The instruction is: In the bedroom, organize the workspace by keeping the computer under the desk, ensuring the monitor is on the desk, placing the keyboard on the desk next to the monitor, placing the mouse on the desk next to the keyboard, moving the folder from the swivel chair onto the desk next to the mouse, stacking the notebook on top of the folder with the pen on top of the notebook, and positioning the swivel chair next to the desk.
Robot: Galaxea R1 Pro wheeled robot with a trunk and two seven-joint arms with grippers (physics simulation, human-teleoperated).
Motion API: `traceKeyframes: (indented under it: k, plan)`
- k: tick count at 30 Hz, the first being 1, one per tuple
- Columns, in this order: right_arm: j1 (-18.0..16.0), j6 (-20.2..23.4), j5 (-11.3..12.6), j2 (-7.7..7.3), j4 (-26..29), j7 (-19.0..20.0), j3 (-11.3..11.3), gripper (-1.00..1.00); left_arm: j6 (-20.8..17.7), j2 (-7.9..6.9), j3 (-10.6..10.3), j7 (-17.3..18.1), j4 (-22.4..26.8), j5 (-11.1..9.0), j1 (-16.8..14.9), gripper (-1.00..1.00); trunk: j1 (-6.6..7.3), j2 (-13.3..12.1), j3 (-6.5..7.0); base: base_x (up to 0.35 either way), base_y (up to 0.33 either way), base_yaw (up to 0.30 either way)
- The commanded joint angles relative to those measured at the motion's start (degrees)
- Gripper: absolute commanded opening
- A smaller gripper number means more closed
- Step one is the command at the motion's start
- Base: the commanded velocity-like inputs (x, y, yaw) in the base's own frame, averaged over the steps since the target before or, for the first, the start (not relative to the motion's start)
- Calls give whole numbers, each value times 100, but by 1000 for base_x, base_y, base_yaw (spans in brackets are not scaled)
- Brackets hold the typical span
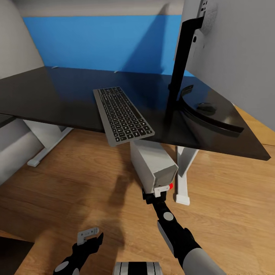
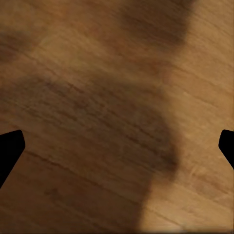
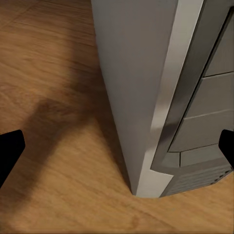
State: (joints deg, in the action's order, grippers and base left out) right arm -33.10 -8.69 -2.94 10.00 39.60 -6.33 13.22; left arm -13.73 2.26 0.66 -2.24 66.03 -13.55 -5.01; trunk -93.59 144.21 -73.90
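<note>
The silver-grey computer (image 1: pixel 153 162) stands on the floor under the black desk (image 1: pixel 53 95), its red light facing me. My right gripper (image 1: pixel 156 193) is open at the computer's lower front; in the right wrist view the tower's corner (image 3: pixel 146 97) stands between the spread fingertips (image 3: pixel 9 151). The keyboard (image 1: pixel 121 114) lies slanted on the desk, its near end overhanging the front edge. To its right rises the monitor (image 1: pixel 229 49), silver-grey back toward me, and the dark mouse (image 1: pixel 206 108) sits by its curved black foot. My left gripper (image 1: pixel 91 238) hangs open over bare floor (image 2: pixel 117 117).
White desk legs with foot bars stand at the left (image 1: pixel 47 147) and just right of the computer (image 1: pixel 183 175). A blue panel (image 1: pixel 99 42) runs behind the desk. A grey object (image 1: pixel 13 149) sits at the left edge. Wood floor (image 1: pixel 88 179) stretches in front of the desk.
</note>
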Motion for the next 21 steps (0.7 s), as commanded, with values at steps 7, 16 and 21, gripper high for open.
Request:
traceKeyframes:
  k: [7, 16, 21]
  plan:
    - [-4, -10, -35, 0, -5, -44, 14, 100, -34, 1, 7, -20, 11, -60, 0, 100, 1, 2, -4, 0, 0, 0]
    - [-4, -10, -32, 0, -5, -44, 14, 100, -34, -12, 28, -13, 8, -60, 0, 100, 1, 2, -4, 0, 0, 0]
    - [-4, -10, -37, 0, -5, -44, 14, 100, -34, -14, 30, -13, 7, -60, 0, 100, 1, 2, -4, 44, 15, 0]
